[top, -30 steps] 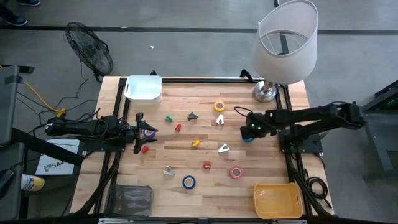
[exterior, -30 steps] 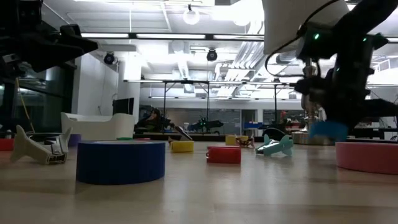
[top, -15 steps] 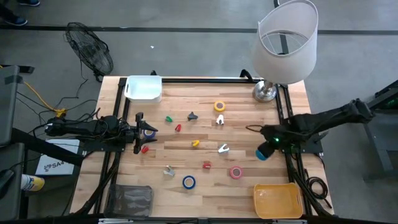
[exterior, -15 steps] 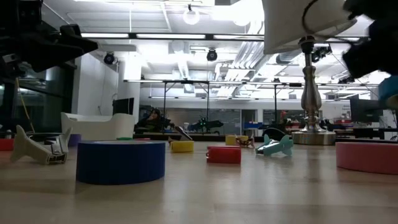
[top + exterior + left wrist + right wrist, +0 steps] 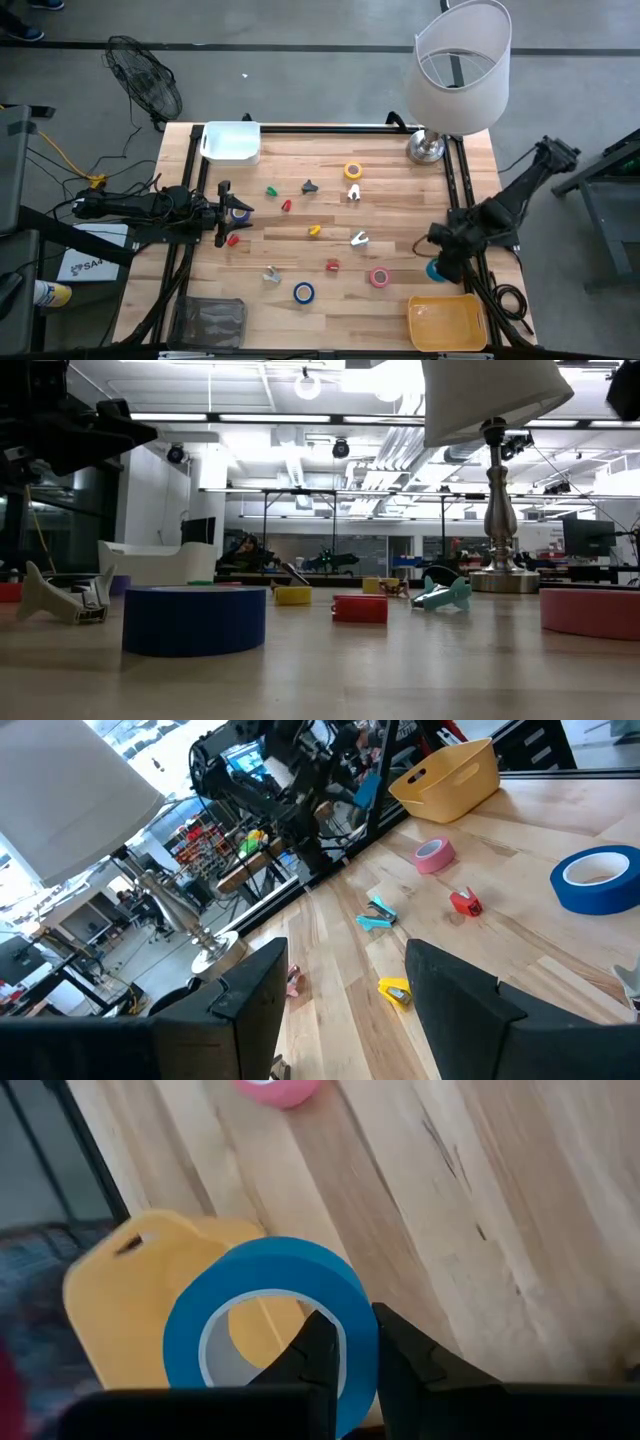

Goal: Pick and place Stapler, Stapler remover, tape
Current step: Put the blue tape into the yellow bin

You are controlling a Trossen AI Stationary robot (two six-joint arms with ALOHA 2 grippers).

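Right gripper [image 5: 345, 1345]: my jaws are clamped on the wall of the blue tape roll [image 5: 262, 1325], carried off the counter [image 5: 330, 230] near the yellow bin [image 5: 447, 322], I judge for dropping in.
Left gripper [image 5: 345, 1000]: parked at the left edge, jaws half apart, empty.

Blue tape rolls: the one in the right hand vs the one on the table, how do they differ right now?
The held blue tape roll is pinched through its wall by the right hand, off the table near the yellow bin. The other blue tape roll lies flat on the table, untouched. The held one shows a lighter blue; the table one looks darker blue in the low view. Both are ring-shaped rolls with an open core.
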